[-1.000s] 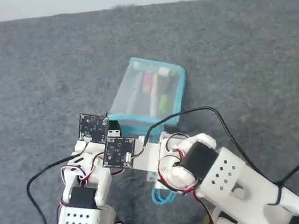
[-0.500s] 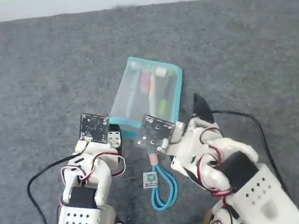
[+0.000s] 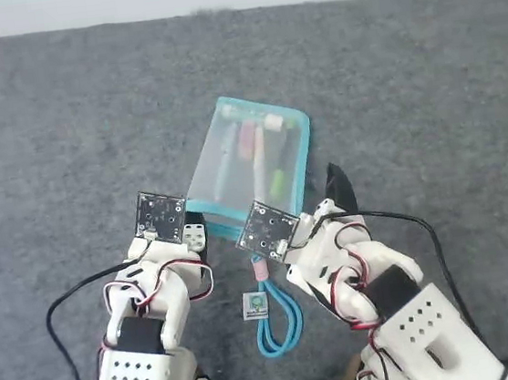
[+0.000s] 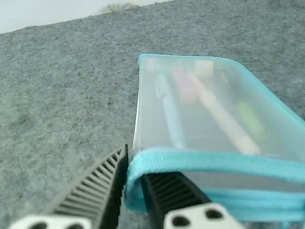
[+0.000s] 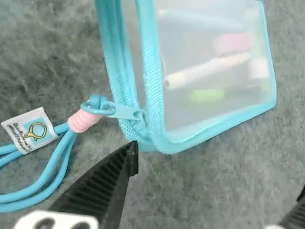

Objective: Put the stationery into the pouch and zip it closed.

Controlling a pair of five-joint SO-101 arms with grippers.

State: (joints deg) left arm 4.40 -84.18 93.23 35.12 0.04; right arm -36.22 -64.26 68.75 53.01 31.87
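Over the tabletop [image 3: 54, 130], high view: right gripper [image 3: 315, 206] has drawn back rightward off the near edge of the pouch [image 3: 250, 158], uncovering the blue cord loop [image 3: 278, 320] and its tag [image 3: 255, 304]. Pens [image 3: 259, 153] lie inside. Bare room left, right and far, up to the tabletop's far edge.

Left wrist view: left gripper [image 4: 133, 167], fingers clenched on the pouch's near-left corner, pinning it.

Right wrist view: right gripper [image 5: 212, 186], fingers released and spread, just off the near-right corner. Zip slider [image 5: 125, 112] sits at that corner and the zip edges stand apart. Judged: zip still open, gripping the slider and pulling it across remains.
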